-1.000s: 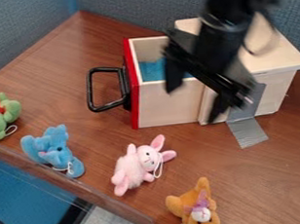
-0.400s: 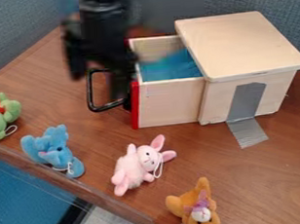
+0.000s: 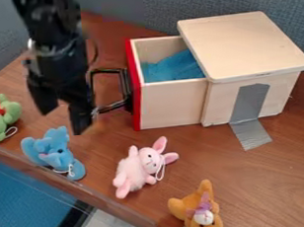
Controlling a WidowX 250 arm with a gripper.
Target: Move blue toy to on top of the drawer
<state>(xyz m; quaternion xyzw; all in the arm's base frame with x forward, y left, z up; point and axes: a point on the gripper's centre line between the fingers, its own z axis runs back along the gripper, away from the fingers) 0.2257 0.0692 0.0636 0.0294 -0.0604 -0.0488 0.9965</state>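
"blue toy (image 3: 55,149), where is it?"

"on the table (image 3: 253,182), between the green toy (image 3: 9,112) and the pink bunny (image 3: 134,170)."

"and the gripper (image 3: 64,120)?"

"up over the table, near the blue toy. its fingers are well apart, holding nothing."

"the drawer (image 3: 170,104)?"

"pulled open. its front is red."

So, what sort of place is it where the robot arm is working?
It looks like a lab or office test area, not a home: a brown wood-look table stands against grey fabric partition panels, and grey tape seems to hold the wooden drawer box down.
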